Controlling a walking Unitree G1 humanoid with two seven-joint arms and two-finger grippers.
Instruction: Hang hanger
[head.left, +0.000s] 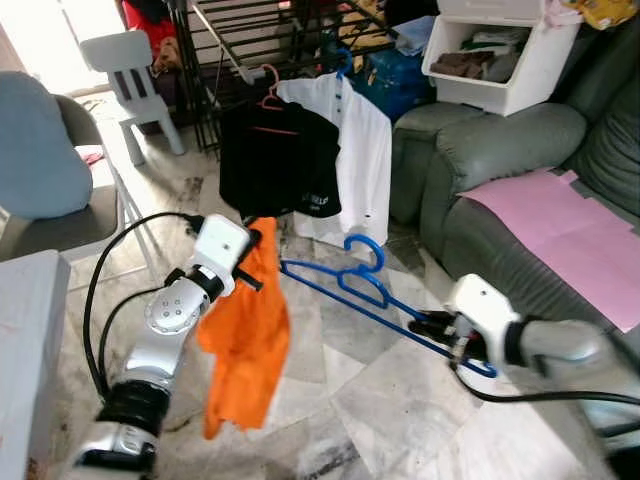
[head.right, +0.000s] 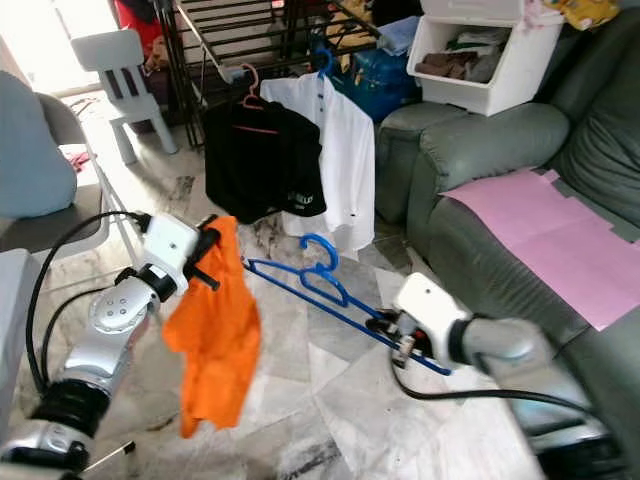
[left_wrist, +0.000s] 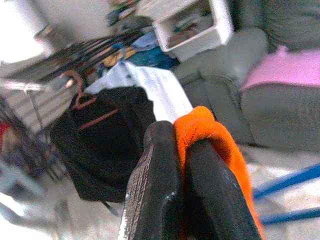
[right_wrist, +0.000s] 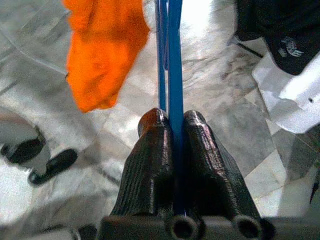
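Our right gripper is clamped on the hanger, our left gripper on the shirt. The hanger's long axis runs from the right jaws toward the shirt, just beside its far end.

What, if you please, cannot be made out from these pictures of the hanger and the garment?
- Blue plastic hanger: its near end is hidden inside the right gripper, right wrist view.
- Orange cloth garment: its type is unclear, bunched in the left gripper.
- Black metal drying rack: top cut off, eye views.
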